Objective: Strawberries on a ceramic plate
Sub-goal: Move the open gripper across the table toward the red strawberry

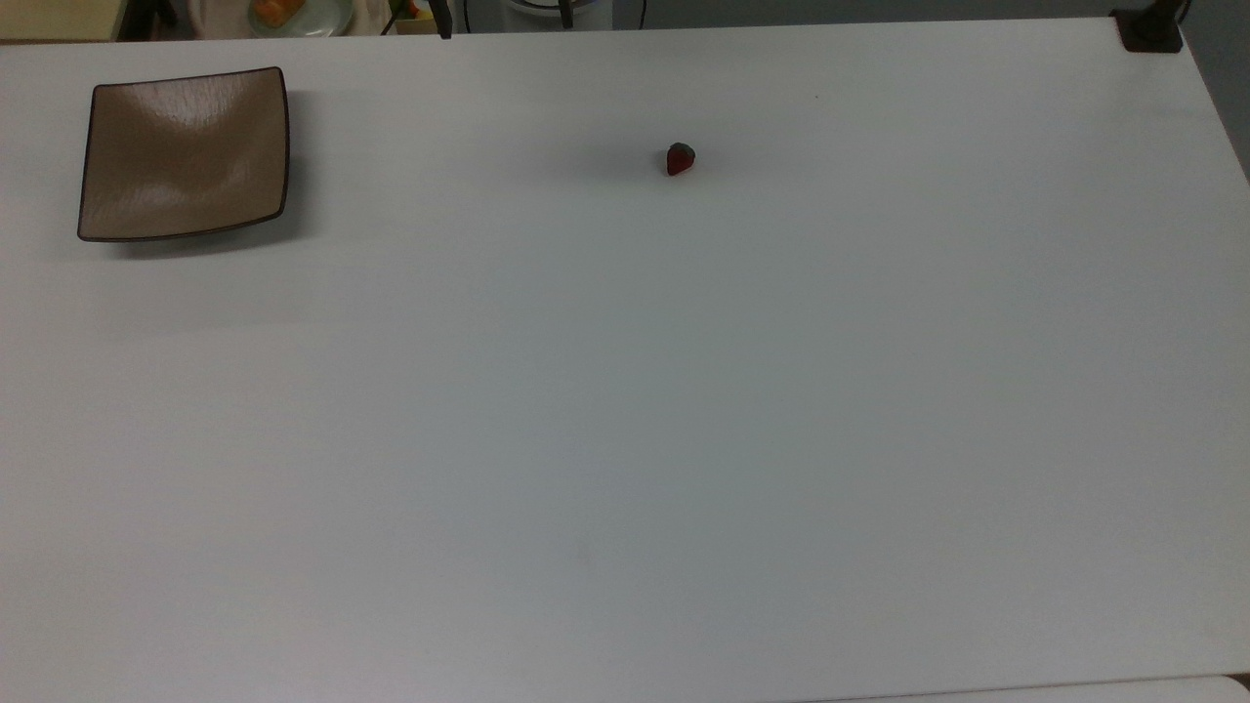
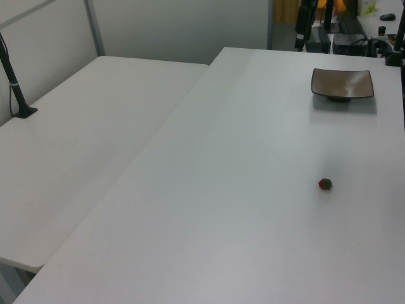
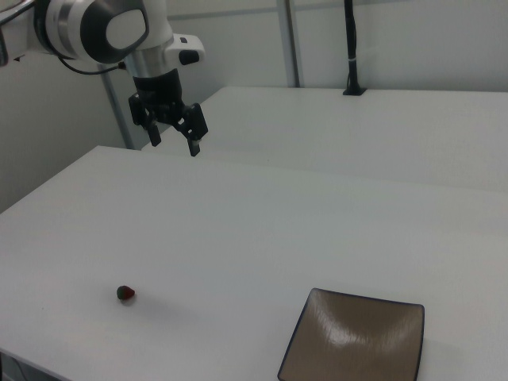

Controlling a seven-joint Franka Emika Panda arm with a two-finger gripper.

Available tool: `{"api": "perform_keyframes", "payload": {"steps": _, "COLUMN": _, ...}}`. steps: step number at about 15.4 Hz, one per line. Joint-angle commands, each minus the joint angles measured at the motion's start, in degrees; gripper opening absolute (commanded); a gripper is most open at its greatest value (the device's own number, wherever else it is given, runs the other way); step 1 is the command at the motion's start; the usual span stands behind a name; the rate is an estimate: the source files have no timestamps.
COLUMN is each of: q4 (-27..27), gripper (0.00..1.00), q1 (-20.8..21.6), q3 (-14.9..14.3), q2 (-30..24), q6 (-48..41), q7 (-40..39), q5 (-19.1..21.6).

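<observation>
White laminate covered the table, and in the top view we saw the strawberry lying alone in the upper middle of the frame, well apart from the tan square plate in the upper left corner. Along the top edge of that frame a pale green plate with orange food peeked in. The left view placed the plate in the upper right and the strawberry at the right, below it; it also showed a second white table filling the left side, with a black pole clamped to it.

The right view gave us the arm in the upper left of the frame, with the gripper hanging in the air above the table's far edge. Its two fingers stood spread apart, holding nothing and touching nothing.

In that frame the strawberry lay in the lower left, far below the gripper and slightly to its left, resting on the table. The plate sat at the bottom, right of centre, empty.
</observation>
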Motion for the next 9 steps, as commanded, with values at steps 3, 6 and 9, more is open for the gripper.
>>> {"api": "perform_keyframes", "payload": {"steps": 3, "q4": -1.4, "gripper": 1.00, "q1": 0.1, "q3": 0.1, "q2": -0.9, "q6": 1.3, "q7": -1.3, "q5": -0.3}}
{"api": "perform_keyframes", "payload": {"steps": 6, "q4": -1.4, "gripper": 1.00, "q1": 0.1, "q3": 0.2, "q2": -1.0, "q6": 0.9, "q7": -2.6, "q5": -0.3}}
{"api": "perform_keyframes", "payload": {"steps": 9, "q4": -1.7, "gripper": 1.00, "q1": 0.4, "q3": 0.2, "q2": -1.0, "q6": 0.8, "q7": -2.5, "q5": -0.3}}
